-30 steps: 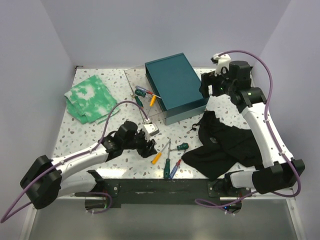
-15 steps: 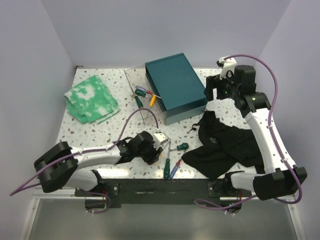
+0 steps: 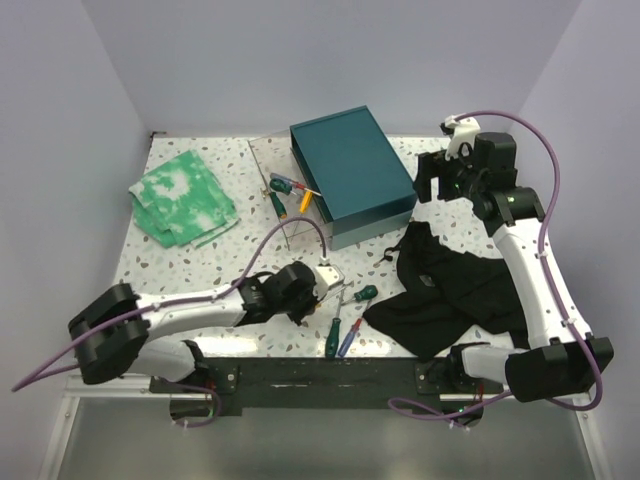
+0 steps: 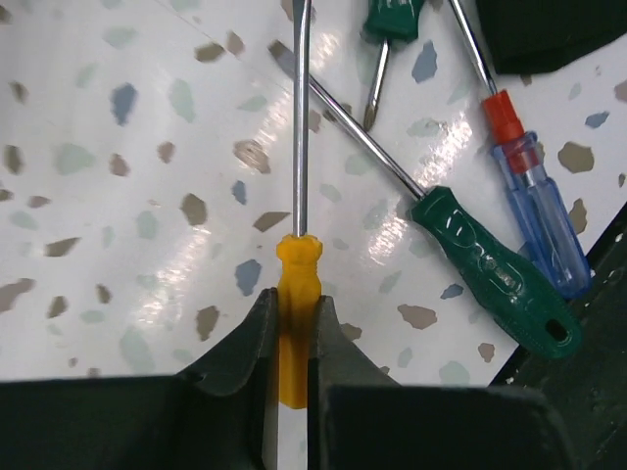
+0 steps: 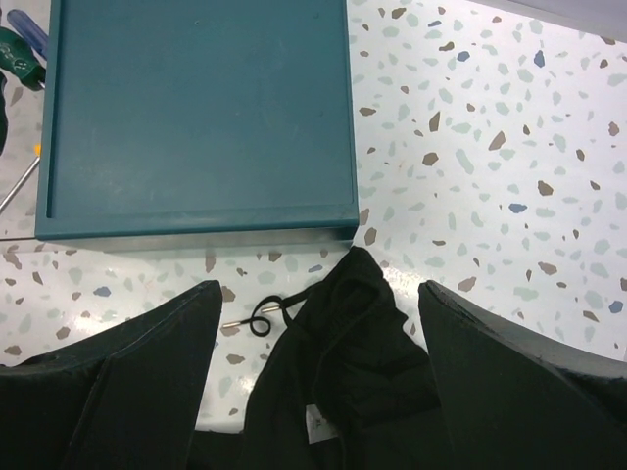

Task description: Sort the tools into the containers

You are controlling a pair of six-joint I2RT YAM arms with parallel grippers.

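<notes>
Clamping left gripper [image 4: 292,311] holds a slim orange-handled screwdriver [image 4: 298,259].

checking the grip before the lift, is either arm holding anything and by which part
The left tool grips the orange screwdriver by its handle. The right tool is open, holding nothing.

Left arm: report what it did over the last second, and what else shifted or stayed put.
The left gripper lowered toward the loose tools at the near edge, and closed on the orange screwdriver by its handle. The right gripper, open, drifted slightly right beside the teal box. The green screwdriver, red-and-blue screwdriver, black cloth and green cloth stayed where they were.
</notes>
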